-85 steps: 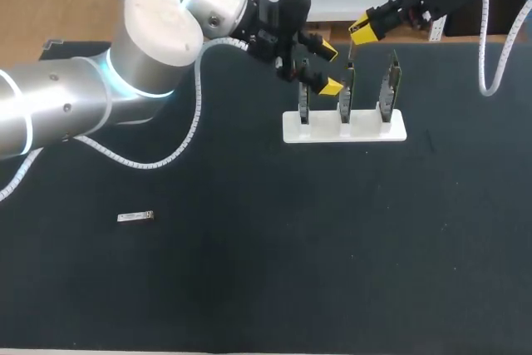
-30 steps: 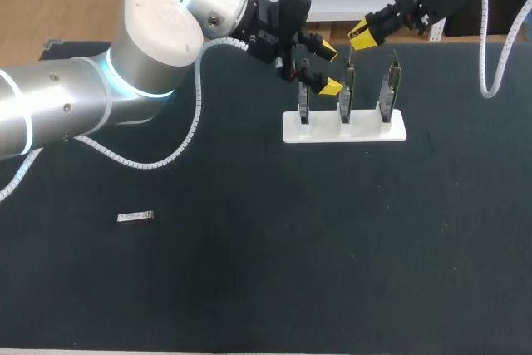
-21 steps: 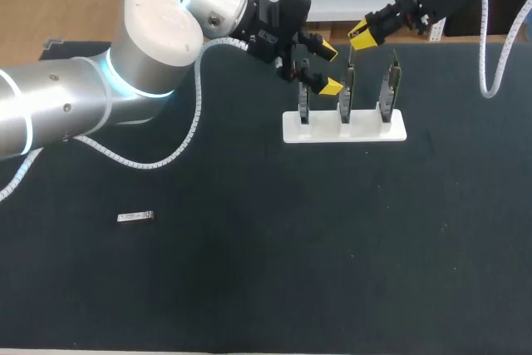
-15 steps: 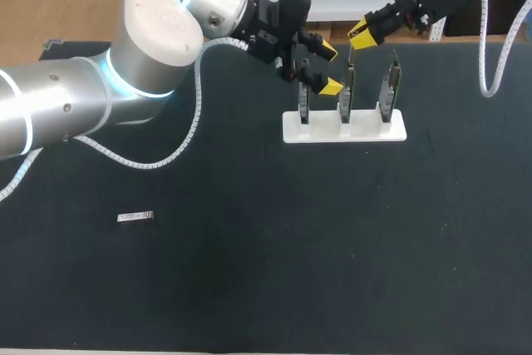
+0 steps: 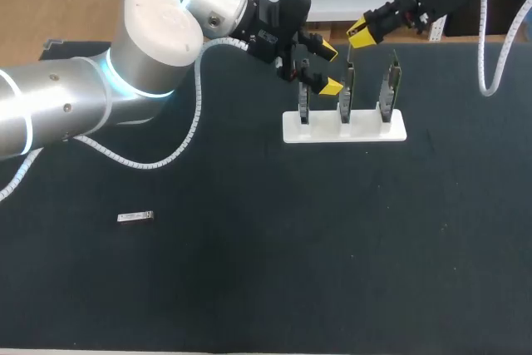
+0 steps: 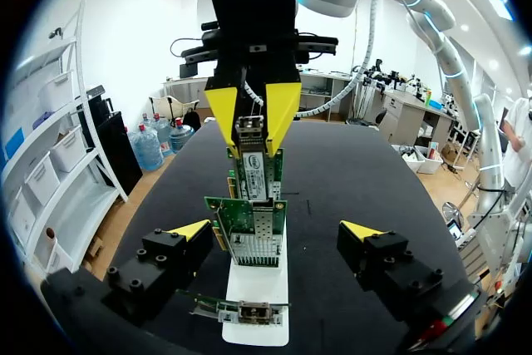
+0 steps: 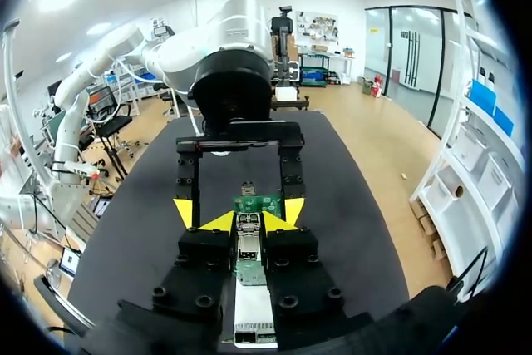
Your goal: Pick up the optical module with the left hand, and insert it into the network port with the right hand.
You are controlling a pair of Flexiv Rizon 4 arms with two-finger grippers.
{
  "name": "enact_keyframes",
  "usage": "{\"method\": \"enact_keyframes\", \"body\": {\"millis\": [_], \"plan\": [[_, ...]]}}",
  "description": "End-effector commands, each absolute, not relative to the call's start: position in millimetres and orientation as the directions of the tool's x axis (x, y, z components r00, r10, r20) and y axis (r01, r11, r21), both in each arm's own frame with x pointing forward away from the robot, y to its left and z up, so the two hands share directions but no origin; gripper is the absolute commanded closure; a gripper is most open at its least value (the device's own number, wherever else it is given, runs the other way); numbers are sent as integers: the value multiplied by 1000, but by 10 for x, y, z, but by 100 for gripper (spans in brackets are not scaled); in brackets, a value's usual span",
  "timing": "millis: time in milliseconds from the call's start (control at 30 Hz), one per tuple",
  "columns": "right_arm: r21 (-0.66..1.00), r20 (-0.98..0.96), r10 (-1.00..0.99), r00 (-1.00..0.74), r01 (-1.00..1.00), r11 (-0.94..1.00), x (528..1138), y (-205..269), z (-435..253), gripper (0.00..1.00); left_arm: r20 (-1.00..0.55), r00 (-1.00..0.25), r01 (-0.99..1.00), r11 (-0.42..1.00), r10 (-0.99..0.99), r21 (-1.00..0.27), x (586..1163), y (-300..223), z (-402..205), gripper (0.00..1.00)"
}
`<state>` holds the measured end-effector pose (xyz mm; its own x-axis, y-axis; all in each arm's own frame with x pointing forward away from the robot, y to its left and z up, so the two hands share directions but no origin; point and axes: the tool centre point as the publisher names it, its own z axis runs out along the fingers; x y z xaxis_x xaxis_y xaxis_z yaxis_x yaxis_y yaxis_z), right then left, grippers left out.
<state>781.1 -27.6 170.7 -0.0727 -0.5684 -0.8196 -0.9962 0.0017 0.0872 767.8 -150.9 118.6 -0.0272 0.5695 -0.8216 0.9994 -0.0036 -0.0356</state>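
Observation:
My right gripper (image 5: 363,32) hangs over the white stand (image 5: 343,129) of three upright green network cards (image 5: 345,93). It is shut on a small silver optical module (image 7: 248,230), which the left wrist view also shows, module (image 6: 249,130), pinched in the right gripper (image 6: 252,114) at the top edge of a farther card. I cannot tell which card. My left gripper (image 5: 320,66) stands open beside the stand's left end, its fingers either side of the card row, left gripper (image 6: 277,234). A second optical module (image 5: 135,217) lies on the mat at the front left.
The black mat (image 5: 332,255) covers the table. The stand sits at the back middle. My left arm (image 5: 158,47) stretches across the back left of the table, with a white cable (image 5: 191,135) looping under it.
The right gripper has shifted only very slightly over the stand. The left arm and the module lying on the mat have stayed where they were.

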Motion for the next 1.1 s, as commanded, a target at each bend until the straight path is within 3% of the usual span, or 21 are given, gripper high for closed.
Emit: {"method": "enact_keyframes", "body": {"millis": [33,1100], "plan": [[83,-817,-572,-72,-997,7,7795,-268,1712,100,-819,-29,999,-3,573,-37,7685,-1517,1190,0],[76,-815,-573,-82,-997,33,7736,-283,1695,100,-819,-29,999,-3,573,-37,7685,-1517,1190,0]]}}
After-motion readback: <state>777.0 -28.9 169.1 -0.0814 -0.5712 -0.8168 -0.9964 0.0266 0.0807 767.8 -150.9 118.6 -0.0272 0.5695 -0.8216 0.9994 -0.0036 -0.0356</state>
